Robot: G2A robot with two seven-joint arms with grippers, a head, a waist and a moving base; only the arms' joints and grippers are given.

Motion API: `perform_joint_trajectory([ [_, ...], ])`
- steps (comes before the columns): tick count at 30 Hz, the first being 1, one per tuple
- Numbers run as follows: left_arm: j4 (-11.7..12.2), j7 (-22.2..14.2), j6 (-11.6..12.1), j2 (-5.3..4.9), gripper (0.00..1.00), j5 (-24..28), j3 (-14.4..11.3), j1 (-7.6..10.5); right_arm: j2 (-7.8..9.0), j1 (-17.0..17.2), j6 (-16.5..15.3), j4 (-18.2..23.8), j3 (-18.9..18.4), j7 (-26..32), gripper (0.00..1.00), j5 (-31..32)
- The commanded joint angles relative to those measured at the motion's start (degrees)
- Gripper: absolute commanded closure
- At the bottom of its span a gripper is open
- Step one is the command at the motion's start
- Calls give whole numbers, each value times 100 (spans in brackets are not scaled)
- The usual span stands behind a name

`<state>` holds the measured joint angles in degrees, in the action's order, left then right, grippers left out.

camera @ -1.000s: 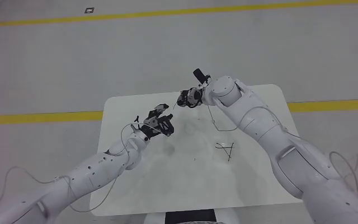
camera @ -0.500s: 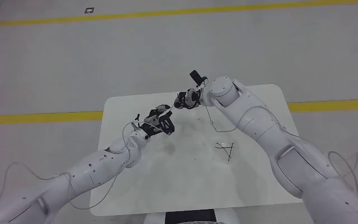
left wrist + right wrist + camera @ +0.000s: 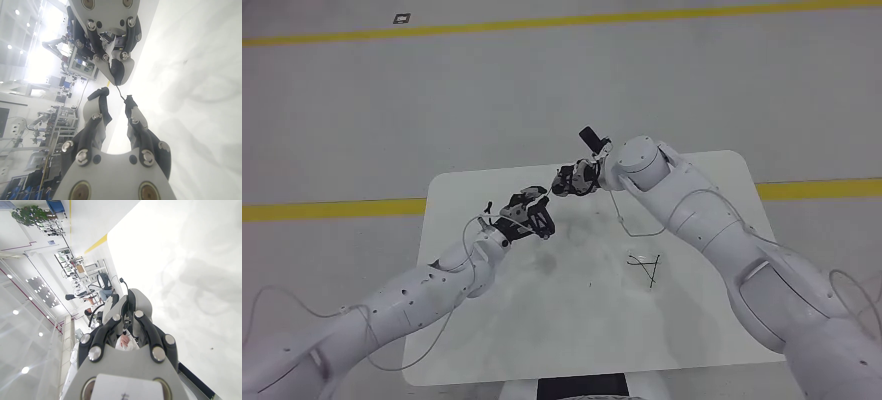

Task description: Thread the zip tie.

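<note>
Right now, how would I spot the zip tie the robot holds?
Over the white table, the left pincer faces the right pincer. The zip tie is the thin black strip pinched in the right one, held in air, unlike the loose ties lying flat.

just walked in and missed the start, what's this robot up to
The robot is holding a zip tie up above a white table. The right gripper is shut on the thin black zip tie. The tie's free end pokes out toward the open left gripper, close to one fingertip. No closed loop shows yet. A few spare ties lie on the table.
</note>
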<state>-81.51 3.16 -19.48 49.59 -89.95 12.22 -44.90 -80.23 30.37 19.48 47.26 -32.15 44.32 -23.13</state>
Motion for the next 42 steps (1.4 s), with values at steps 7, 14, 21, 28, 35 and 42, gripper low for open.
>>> perform_joint_trajectory([
  [7, 18, 11, 0, 17, 76, 0, -52, 33, 25, 6, 0, 76, 50, 0, 100, -127],
  [14, 48, 5, 0, 21, 78, 0, -65, 73, 35, -1, 0, 84, 125, 30, 100, -262],
  [21, 62, -14, 0, 27, 83, 0, -114, 130, 30, -27, 0, 43, 243, 12, 100, -427],
  [28, 62, -29, 0, 50, 85, 0, -171, 174, 42, -51, 0, 46, 321, -22, 100, -594],
  [35, 91, -42, 0, 67, 90, 0, -203, 207, 78, -57, 0, 95, 360, -102, 100, -682],
  [42, 104, -54, 0, 66, 100, 0, -201, 196, 109, -68, 0, 122, 422, -166, 100, -764],
])
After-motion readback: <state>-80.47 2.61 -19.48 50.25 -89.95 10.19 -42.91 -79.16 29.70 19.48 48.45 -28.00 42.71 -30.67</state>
